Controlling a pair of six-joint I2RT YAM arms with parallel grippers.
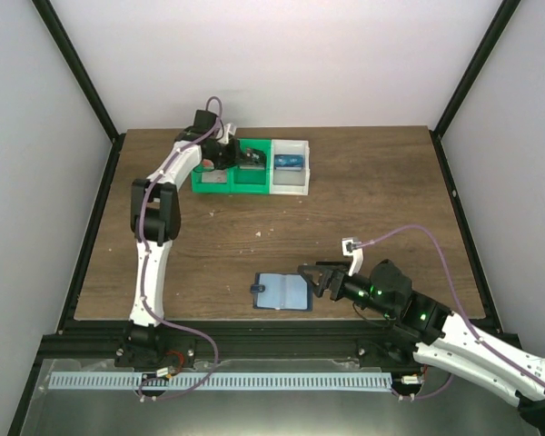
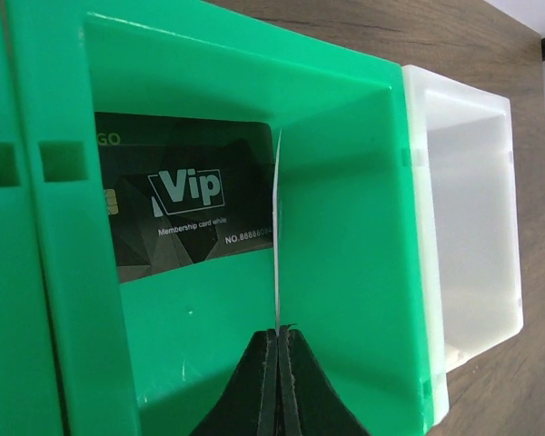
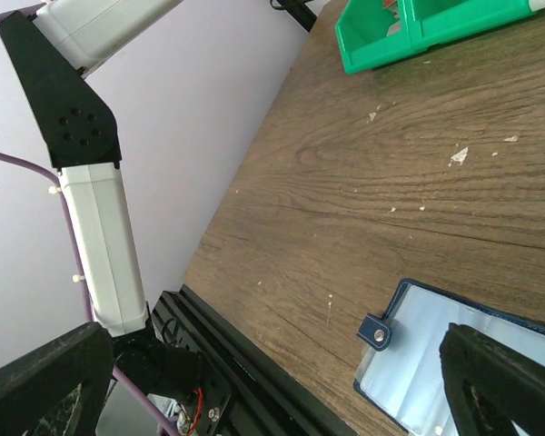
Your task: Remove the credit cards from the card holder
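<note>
The card holder (image 1: 282,292) lies open on the table near the front, light blue pockets up, its tab (image 3: 375,331) on the left side. No card shows in the part of it that I see. My right gripper (image 1: 309,276) is open at the holder's right edge; in the right wrist view (image 3: 272,341) its fingers (image 3: 500,381) stand wide apart with nothing between them. My left gripper (image 1: 242,160) is over the green bin (image 1: 220,184) and is shut (image 2: 279,334) on a thin white credit card (image 2: 278,227), seen edge-on and held upright inside the bin.
A black VIP card (image 2: 186,209) lies flat in the green bin (image 2: 345,272). A white bin (image 1: 295,182) stands right of it, also in the left wrist view (image 2: 477,227), with a blue item (image 1: 289,163) in it. The table's front rail (image 3: 254,363) is close to the holder.
</note>
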